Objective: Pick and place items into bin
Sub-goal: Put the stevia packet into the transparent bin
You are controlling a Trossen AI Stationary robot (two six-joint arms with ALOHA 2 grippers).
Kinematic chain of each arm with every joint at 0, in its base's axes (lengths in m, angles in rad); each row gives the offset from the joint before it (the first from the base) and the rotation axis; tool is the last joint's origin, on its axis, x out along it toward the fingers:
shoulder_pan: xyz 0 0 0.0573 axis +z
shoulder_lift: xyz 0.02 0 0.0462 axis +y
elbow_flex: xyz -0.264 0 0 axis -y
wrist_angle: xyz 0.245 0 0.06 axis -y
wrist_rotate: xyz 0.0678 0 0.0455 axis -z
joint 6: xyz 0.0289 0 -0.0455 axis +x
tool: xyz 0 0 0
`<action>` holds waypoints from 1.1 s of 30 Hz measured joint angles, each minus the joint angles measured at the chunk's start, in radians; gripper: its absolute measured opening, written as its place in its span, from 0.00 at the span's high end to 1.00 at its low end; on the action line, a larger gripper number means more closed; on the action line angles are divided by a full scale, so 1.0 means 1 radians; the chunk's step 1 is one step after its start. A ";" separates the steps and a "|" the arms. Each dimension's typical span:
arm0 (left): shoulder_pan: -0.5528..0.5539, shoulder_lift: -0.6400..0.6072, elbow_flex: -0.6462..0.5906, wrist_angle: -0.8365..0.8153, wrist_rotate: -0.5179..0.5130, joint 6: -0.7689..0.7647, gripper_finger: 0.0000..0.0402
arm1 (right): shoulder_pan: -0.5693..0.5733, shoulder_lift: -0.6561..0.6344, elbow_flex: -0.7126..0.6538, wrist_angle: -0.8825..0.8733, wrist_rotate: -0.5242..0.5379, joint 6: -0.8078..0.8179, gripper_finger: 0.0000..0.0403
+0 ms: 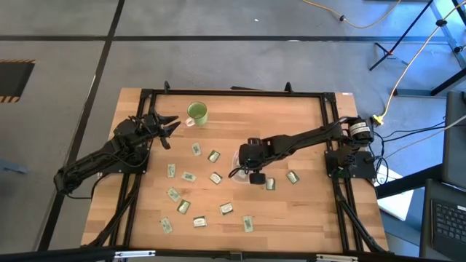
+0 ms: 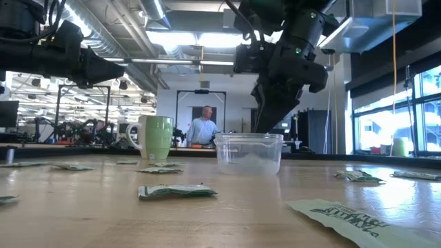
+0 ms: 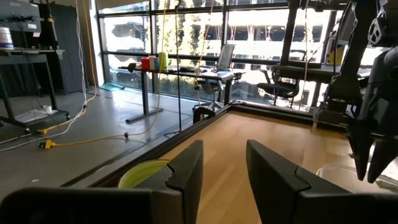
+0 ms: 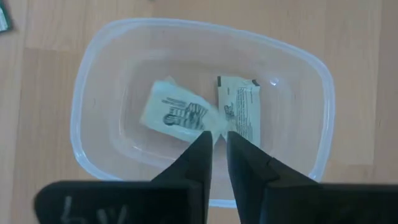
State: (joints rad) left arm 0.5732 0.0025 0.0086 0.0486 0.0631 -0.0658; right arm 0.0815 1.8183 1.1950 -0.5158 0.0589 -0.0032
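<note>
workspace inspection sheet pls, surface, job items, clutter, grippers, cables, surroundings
surface: wooden table, inside a black frame.
job's things: clear bin holds two packets; other packets scattered on the wood.
clutter: green mug near the far edge.
grippers: right gripper above the bin, fingers slightly apart, empty; left gripper open, empty, near the mug.
cables: yellow cable on the floor, right of the table.
surroundings: person far behind; desks, windows.
</note>
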 joint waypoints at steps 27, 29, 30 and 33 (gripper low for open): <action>0.000 0.000 0.000 -0.001 0.000 0.000 0.71 | 0.280 -0.257 -0.146 -0.564 0.080 0.767 0.81; 0.000 0.000 0.000 0.000 0.001 0.000 0.71 | 0.283 -0.300 -0.205 -0.539 0.080 0.810 0.81; 0.000 0.000 0.000 0.000 0.001 0.000 0.71 | 0.283 -0.320 -0.232 -0.520 0.081 0.823 0.81; 0.000 0.000 0.000 0.000 0.001 0.000 0.71 | 0.284 -0.372 -0.308 -0.481 0.078 0.877 0.81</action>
State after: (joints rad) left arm 0.5730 0.0025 0.0084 0.0483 0.0639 -0.0658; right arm 0.3654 1.4468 0.8870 -0.9973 0.1369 0.8741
